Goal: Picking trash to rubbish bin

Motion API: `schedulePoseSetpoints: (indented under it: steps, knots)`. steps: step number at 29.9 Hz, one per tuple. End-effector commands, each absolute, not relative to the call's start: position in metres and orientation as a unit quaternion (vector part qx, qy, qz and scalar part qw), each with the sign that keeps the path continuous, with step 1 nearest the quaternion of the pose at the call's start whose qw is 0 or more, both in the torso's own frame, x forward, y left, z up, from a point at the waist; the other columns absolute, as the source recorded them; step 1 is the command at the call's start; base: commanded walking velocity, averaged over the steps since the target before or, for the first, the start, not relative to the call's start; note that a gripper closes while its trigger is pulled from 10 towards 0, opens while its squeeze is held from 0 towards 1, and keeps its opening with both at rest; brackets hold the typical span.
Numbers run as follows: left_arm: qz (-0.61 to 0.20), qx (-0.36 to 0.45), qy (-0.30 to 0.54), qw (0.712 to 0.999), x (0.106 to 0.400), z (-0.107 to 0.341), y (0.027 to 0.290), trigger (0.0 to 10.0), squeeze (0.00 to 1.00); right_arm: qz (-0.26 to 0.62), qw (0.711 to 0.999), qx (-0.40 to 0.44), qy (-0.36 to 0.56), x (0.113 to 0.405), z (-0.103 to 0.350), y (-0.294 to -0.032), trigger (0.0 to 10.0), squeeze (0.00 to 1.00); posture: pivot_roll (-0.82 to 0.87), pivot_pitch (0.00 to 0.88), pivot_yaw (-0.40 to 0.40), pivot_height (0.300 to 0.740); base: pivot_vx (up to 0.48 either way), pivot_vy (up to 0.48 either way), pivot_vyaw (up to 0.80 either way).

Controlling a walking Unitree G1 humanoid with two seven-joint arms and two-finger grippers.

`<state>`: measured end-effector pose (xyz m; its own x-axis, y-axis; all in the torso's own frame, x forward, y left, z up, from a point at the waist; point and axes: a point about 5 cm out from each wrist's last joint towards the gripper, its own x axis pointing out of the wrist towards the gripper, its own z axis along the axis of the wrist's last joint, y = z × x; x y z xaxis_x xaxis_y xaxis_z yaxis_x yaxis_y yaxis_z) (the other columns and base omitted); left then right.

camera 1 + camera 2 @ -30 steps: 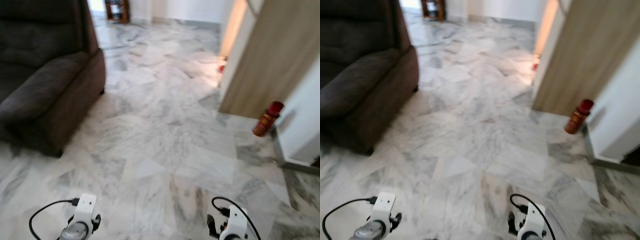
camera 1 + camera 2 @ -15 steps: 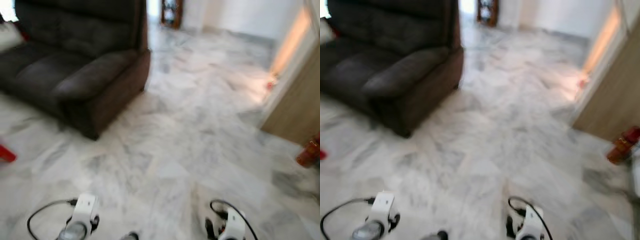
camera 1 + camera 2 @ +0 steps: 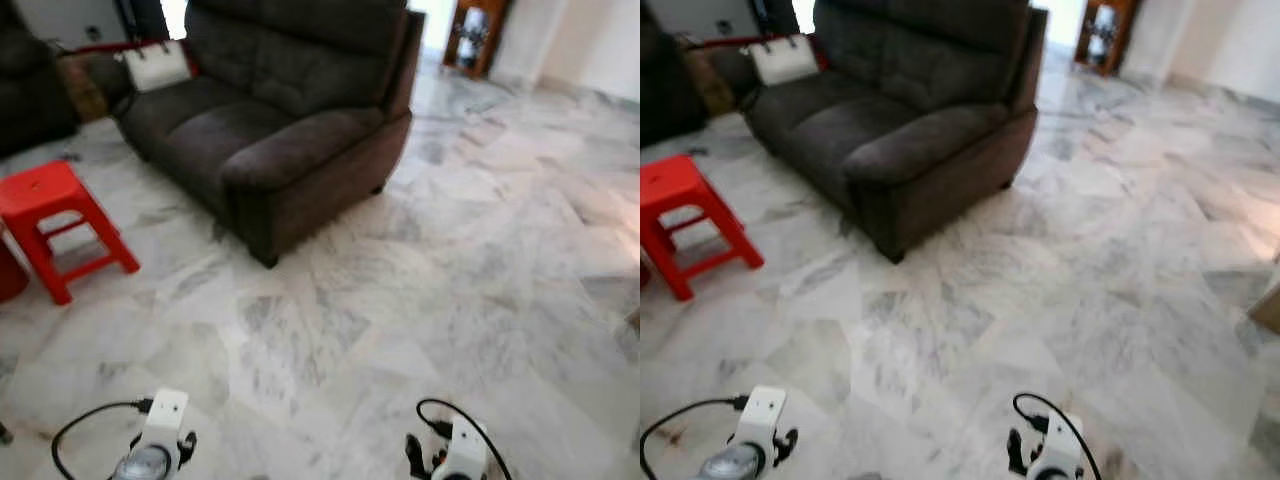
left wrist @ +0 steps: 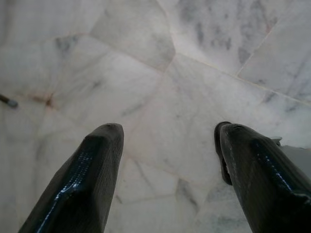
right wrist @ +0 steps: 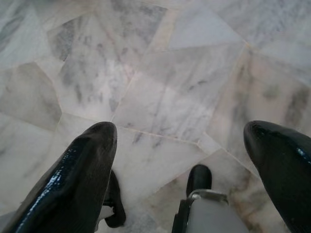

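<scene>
Both arms hang low over the white marble floor (image 3: 420, 290). My left gripper (image 4: 165, 128) is open, with bare floor between its black fingers. My right gripper (image 5: 181, 128) is open too, over bare marble tiles. The left wrist (image 3: 160, 440) and right wrist (image 3: 455, 455) stand at the lower edge of the eye views. A small dark object (image 4: 7, 101) lies on the floor off to one side of the left gripper; it is too small to tell what it is.
A dark brown sofa (image 3: 290, 110) stands ahead on the left with a white handbag (image 3: 157, 62) on it. A red plastic stool (image 3: 55, 225) is at the left. A wooden shelf (image 3: 475, 35) stands far back. Open marble floor stretches ahead and to the right.
The camera has swung to the left: the sofa now sits mid-view, the red stool and handbag have come in, and the wooden door and red can have left. Both arms hang as before.
</scene>
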<state>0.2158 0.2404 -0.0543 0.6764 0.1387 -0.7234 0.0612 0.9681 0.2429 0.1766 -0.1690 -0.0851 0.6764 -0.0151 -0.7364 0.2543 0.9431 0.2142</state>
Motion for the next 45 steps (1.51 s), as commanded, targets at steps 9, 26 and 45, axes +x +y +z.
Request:
schedulePoseSetpoints:
  steps: [9, 26, 45]
  knots:
    - [0.013, 0.119, 0.397, 0.91, 0.218, -0.0546, 0.2336, 10.0, 0.0, -0.07, 0.902, 0.144, 0.401, 0.1737, -0.0863, -0.1711, 10.0, 0.0, 0.12, 0.033, -0.007, 0.74, 0.0, 0.0, 0.8]
    - [0.015, 0.115, 0.392, 0.913, 0.2193, -0.0536, 0.2335, 10.0, 0.0, -0.064, 0.901, 0.144, 0.403, 0.172, -0.0872, -0.1682, 10.0, 0.0, 0.12, 0.068, -0.011, 0.74, 0.0, 0.0, 0.8]
    - [0.011, 0.11, 0.387, 0.915, 0.2211, -0.0532, 0.2298, 10.0, 0.0, -0.067, 0.902, 0.152, 0.399, 0.1744, -0.0863, -0.167, 10.0, 0.0, 0.12, 0.098, -0.013, 0.74, 0.0, 0.0, 0.64]
